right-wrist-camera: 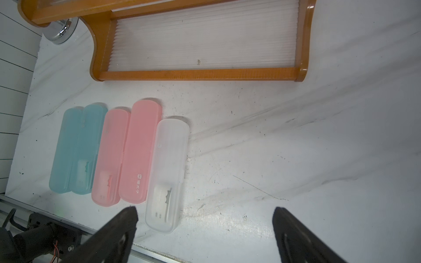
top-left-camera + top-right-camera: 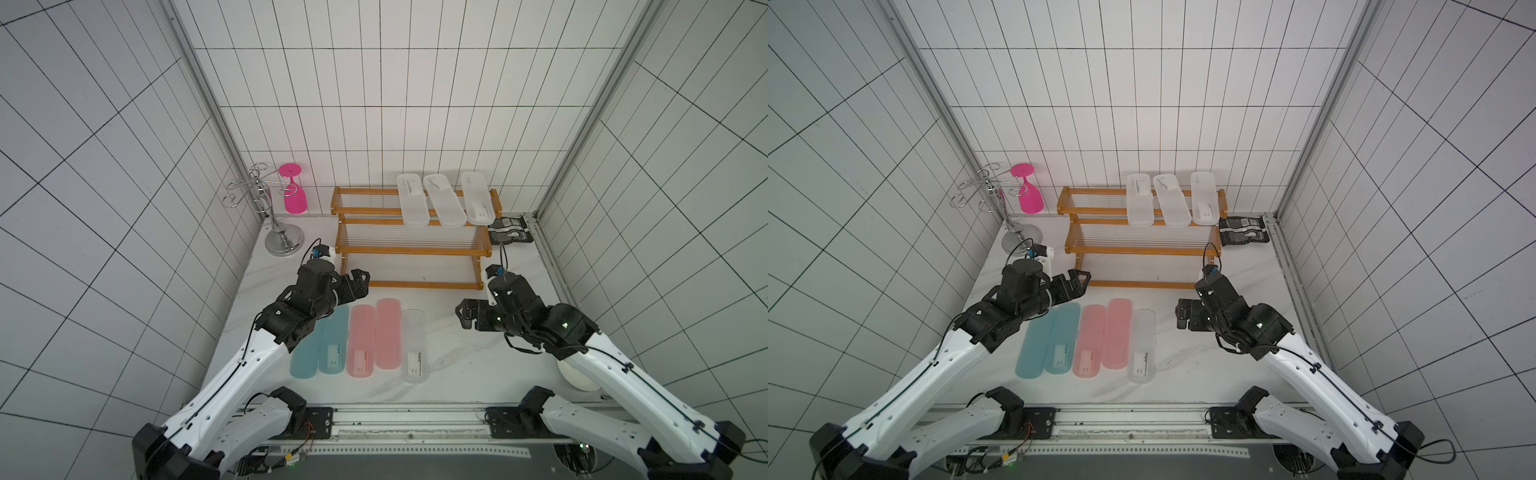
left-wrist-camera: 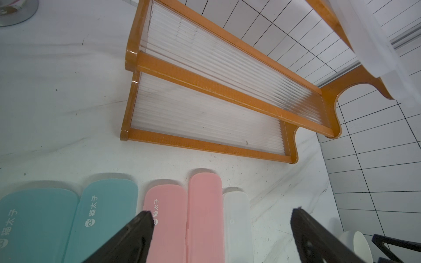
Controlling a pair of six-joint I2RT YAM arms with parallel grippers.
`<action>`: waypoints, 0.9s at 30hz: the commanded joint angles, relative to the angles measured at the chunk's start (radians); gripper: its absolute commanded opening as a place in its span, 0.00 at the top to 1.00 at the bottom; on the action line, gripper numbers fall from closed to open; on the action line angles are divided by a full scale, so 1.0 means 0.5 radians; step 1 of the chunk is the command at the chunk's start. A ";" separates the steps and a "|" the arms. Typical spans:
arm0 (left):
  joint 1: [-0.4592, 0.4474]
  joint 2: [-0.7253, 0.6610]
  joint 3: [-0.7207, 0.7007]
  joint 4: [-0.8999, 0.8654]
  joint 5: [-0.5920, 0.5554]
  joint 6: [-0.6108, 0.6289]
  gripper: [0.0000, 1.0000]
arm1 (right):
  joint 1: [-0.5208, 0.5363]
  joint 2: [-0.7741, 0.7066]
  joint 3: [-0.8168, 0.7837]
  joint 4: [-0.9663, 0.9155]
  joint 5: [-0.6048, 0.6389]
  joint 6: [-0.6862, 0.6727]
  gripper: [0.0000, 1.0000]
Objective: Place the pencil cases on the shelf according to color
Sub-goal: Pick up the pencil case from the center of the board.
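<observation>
Reading the table [image 2: 457, 365] in a top view as a clock face, the shelf [image 2: 411, 250] sits at 12 against the back wall. Three clear cases [image 2: 444, 199] lie side by side on the right part of its top tier, with their near ends poking out over the front rail.

The other five lie flat in a tight row just off centre toward 7. From 9 to 3 that's two teal cases [image 2: 334, 345], two pink cases [image 2: 361, 340] and one clear case [image 2: 414, 345], long sides touching or nearly so.

The left gripper [image 2: 359, 282] hangs at the row's 11, between the teal ends and the shelf's bottom rail. Its fingers are spread wide and hold nothing. That arm's wrist covers the far ends of the teal cases from above. The right gripper [image 2: 465, 316] is at the row's 3, a bit apart from the clear case, also spread wide with nothing in it.

Other stuff around:
- A wire stand [image 2: 282, 241] at 10, with an upside-down pink cup [image 2: 294, 195] behind it.
- A black packet [image 2: 511, 230] at 1, right next to the shelf's end.
- A white bowl [image 2: 575, 376] at 4, half hidden under the right arm.
</observation>
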 commanded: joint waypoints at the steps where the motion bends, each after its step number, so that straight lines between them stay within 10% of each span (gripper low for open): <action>1: -0.014 -0.101 0.000 -0.087 -0.034 -0.011 0.02 | 0.137 -0.008 -0.201 0.172 0.083 0.215 0.03; 12: 0.241 -0.265 -0.149 -0.092 0.055 0.155 0.02 | 0.662 0.353 -0.447 0.516 0.335 0.735 0.04; 27: 0.351 -0.344 -0.249 -0.066 0.035 0.203 0.02 | 0.784 1.160 -0.182 0.812 0.177 0.646 0.03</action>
